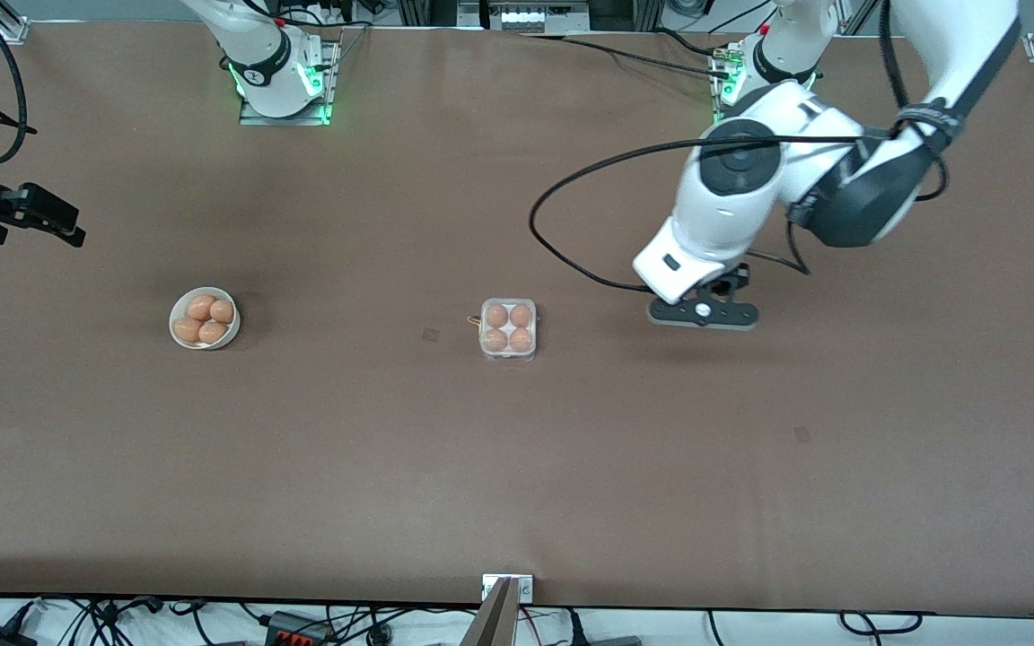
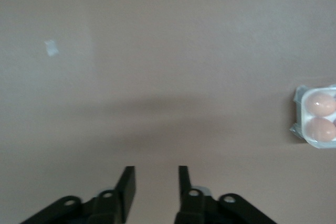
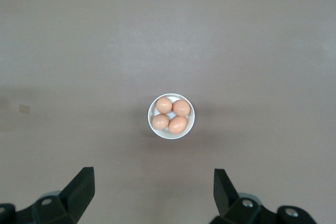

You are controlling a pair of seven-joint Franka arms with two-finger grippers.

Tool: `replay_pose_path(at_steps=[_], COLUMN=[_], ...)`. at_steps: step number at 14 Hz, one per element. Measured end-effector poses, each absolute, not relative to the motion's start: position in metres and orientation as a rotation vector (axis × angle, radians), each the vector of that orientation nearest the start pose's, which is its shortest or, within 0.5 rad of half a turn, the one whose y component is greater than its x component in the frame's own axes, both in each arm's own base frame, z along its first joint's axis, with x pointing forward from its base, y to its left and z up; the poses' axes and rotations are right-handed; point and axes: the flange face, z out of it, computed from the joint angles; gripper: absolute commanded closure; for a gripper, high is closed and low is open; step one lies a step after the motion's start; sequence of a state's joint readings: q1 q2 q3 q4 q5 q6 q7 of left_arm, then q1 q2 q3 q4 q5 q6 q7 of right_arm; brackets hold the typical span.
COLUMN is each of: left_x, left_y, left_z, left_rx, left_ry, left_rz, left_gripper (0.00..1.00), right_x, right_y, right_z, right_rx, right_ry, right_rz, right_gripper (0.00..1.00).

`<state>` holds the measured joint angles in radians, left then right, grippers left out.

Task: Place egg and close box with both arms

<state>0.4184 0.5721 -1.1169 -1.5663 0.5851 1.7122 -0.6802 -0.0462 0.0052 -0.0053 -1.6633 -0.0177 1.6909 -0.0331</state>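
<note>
Carton full, lid down

Small square clear-plastic egg box (image 1: 508,329) sits mid-table with four tan-brown eggs (image 1: 497,316) inside. Left gripper (image 2: 156,185) hovers over bare table beside it, fingers slightly apart, empty. Right gripper (image 3: 153,190) hangs wide open over round white bowl (image 3: 171,116) of four eggs.

The box (image 1: 508,329) sits mid-desk (image 1: 517,467) with bare surface on every side of it. The only other thing standing on the desk is the bowl (image 1: 205,318), well apart from the box toward the right arm's end. The left end effector (image 1: 704,311) hangs over bare desk beside the box, fingers parted a little. The right end effector (image 3: 152,192), fingers spread wide, is high over the bowl.
</note>
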Motion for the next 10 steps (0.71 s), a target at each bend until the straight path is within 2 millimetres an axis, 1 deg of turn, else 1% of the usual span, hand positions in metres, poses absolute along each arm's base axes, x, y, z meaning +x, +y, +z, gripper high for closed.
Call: replay_pose_path(at_steps=[4,6,9,10], left_x=[0.619,0.63,0.645,0.65], left_y=[-0.216,-0.183,-0.131,-0.115], left_z=[0.472,0.483,0.502,0.507], left_rx=[-3.049,-3.038,-3.015,-3.021], left_ry=[0.228,0.294,0.471,0.506], left_rz=[0.008,0.027,0.05,0.063], left_gripper=[0.0,0.0,0.0,0.0], right_x=[0.564,0.564,0.564,0.564], right_y=[-0.03,-0.03,-0.027,-0.024], right_z=[0.588,0.589,0.589,0.589], right_rx=[-3.16,-3.16,-3.16,-3.16], right_ry=[0.024,0.024,0.015,0.008], right_rz=[-0.034,-0.036,-0.038,-0.038], right_gripper=[0.0,0.0,0.0,0.0])
